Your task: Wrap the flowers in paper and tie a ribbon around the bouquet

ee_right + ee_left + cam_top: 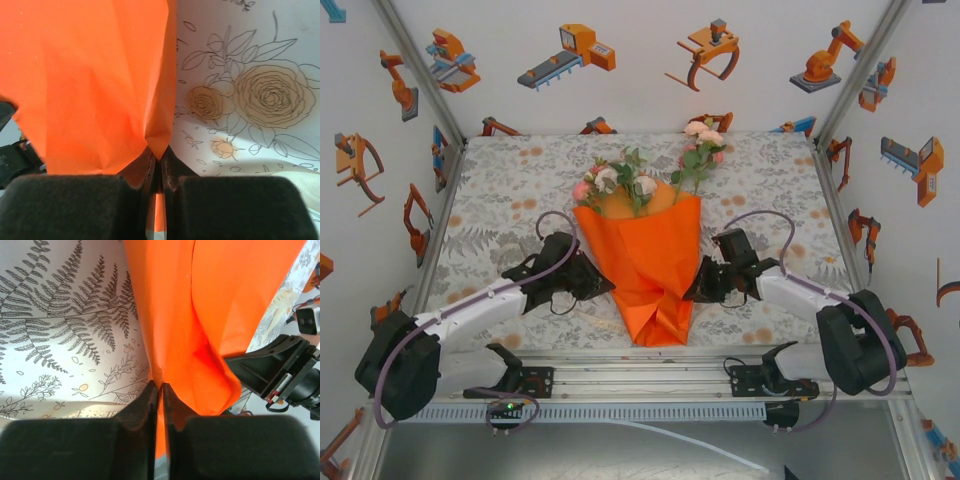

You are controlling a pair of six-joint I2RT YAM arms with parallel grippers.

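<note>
Currently: both pincers clamped on opposite edges of the paper, cone axis running near to far

Bouquet (642, 240) lies flat at the middle of the printed tablecloth (510, 190). Flowers (617, 183) crown the far end. One stem cluster (700, 150) leans out past the upper right corner of the wrap, a little apart from the rest.

Orientation: the paper (645, 265) forms a cone with its wide mouth toward the far wall. Its narrow tip points at the near edge, between the two arm bases. The long axis therefore runs near to far, roughly on the table's midline, tilted slightly if at all.

Left gripper (592, 280) sits at the cone's left edge, with the paper lying to its right. In the left wrist view the gripper (161, 387) has its jaws drawn together on a thin orange fold. It is grasping the sheet, not the stems.

Right gripper (708, 285) mirrors it on the right edge, with the paper to its left. The right wrist view shows the gripper (157, 152) pinched on a pointed crease of the sheet.

Both holds sit at about the same level along the cone, below its middle. Neither arm is nearer, since both touch the wrap.

Judgement: wrapping looks part done and the flaps are not yet secured. Any closing pull must go inward, across the long axis toward the midline. A pull along the axis would likely slide the sheet off the stems.
</note>
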